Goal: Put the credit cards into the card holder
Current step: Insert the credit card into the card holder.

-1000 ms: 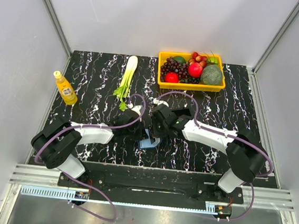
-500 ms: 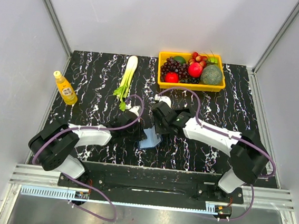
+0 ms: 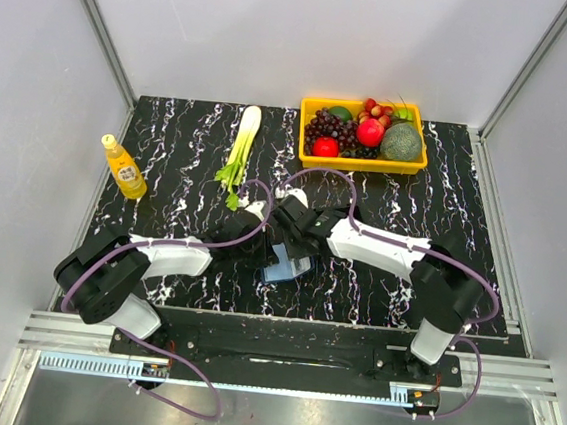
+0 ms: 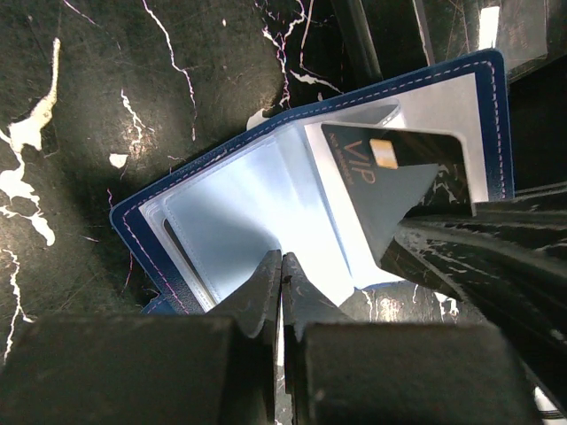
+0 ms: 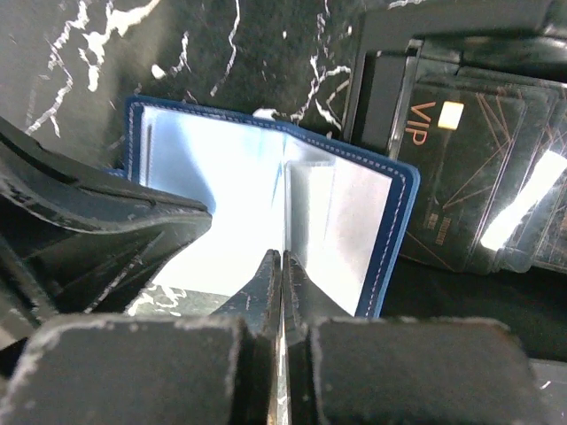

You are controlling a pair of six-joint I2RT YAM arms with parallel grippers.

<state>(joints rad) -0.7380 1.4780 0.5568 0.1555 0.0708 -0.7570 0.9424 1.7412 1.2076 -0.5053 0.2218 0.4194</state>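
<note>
The card holder [image 3: 286,267] lies open on the table, navy outside and pale blue inside, and also shows in the left wrist view [image 4: 230,199] and the right wrist view [image 5: 221,173]. My left gripper [image 3: 264,254] [image 4: 282,262] is shut on its near edge. My right gripper [image 3: 298,246] [image 5: 282,262] is shut on a black VIP credit card [image 4: 390,164], whose tip lies on the holder's right leaf at the pocket. More black cards [image 5: 461,177] lie in the black tray [image 5: 376,84] just beyond the holder.
A yellow basket [image 3: 362,163] of fruit stands at the back right. A green leek [image 3: 239,148] lies at the back centre and a yellow bottle [image 3: 124,167] stands at the left. Both arms crowd the table's middle.
My right gripper has swung left and down with the card onto the open card holder. My left gripper shifted slightly left early on and has since held still.
</note>
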